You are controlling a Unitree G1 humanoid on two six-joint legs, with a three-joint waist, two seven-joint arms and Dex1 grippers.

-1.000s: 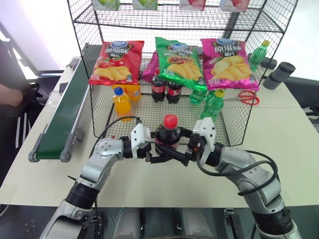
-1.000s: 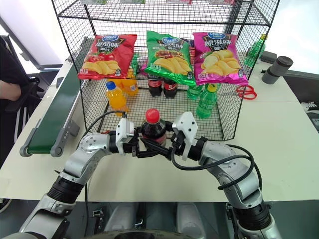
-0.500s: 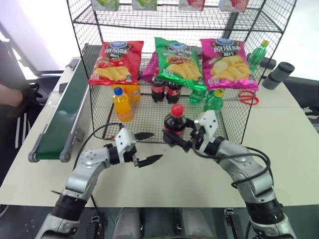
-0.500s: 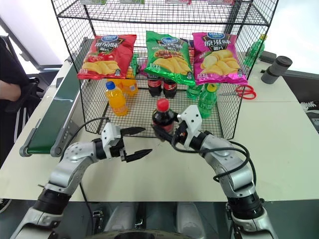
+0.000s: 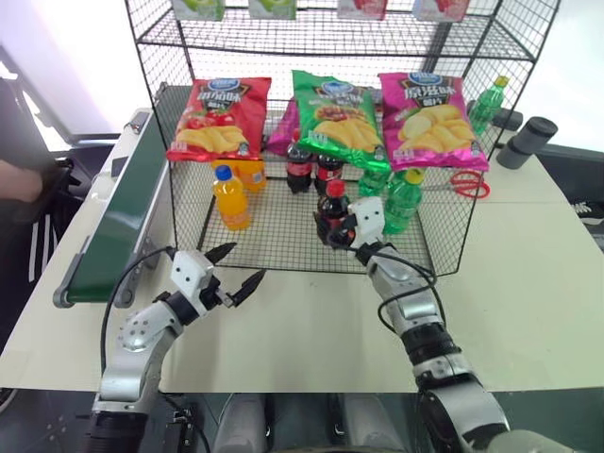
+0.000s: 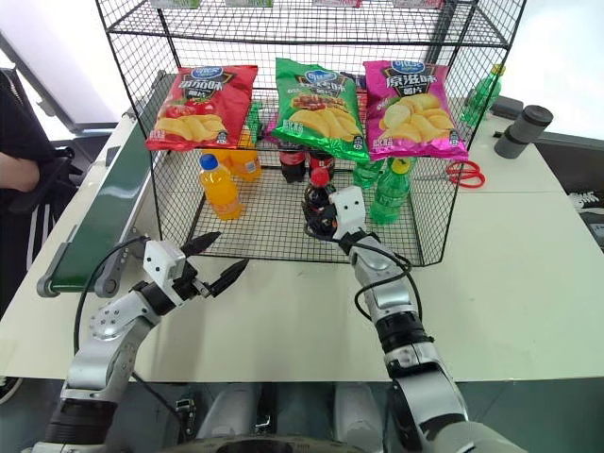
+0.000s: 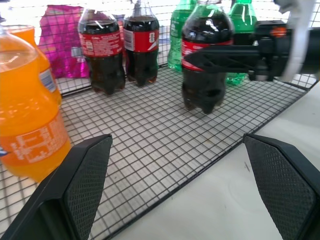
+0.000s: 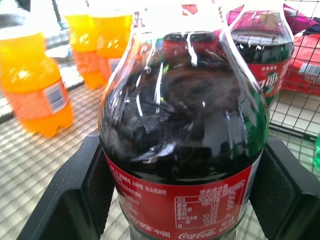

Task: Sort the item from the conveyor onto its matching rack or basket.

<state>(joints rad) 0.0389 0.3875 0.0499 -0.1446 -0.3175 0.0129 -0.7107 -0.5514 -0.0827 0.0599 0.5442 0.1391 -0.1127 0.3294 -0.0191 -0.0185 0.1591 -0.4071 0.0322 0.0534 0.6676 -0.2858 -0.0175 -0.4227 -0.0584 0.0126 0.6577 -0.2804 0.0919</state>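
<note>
Jaws of the right gripper (image 5: 332,229) clamp a glossy cola bottle (image 7: 204,60) over black mesh; left gripper (image 5: 236,269) gapes empty.

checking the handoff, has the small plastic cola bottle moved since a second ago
Yes: the small plastic cola bottle moved away from the table edge, into the black wire-mesh rack.

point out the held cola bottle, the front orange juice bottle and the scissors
cola bottle (image 5: 333,209): left eye view, shoulder below cap
orange juice bottle (image 5: 231,203): left eye view, body
scissors (image 5: 469,185): left eye view, red handle
</note>
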